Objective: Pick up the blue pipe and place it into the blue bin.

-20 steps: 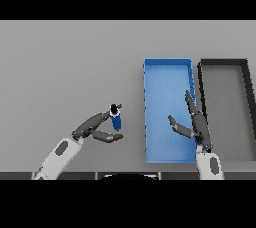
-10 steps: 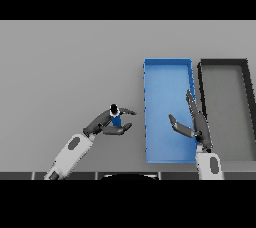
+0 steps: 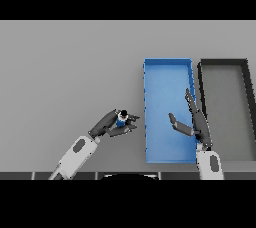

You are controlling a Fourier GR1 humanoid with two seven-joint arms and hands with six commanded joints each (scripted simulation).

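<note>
My left hand point(image 3: 111, 124) is shut on the blue pipe point(image 3: 121, 120), a short blue piece with a dark end, held over the grey table just left of the blue bin point(image 3: 149, 107). The bin is a long blue tray with nothing inside it. My right hand point(image 3: 194, 123) hovers open over the bin's right wall, fingers straight and pointing away from me, thumb out to the left.
A dark grey bin point(image 3: 246, 92) of the same shape stands right beside the blue one, on its right. The grey table point(image 3: 65, 72) stretches to the left and back.
My left hand has carried the blue pipe to the right, closer to the blue bin's left wall. The right hand has stayed almost where it was.
</note>
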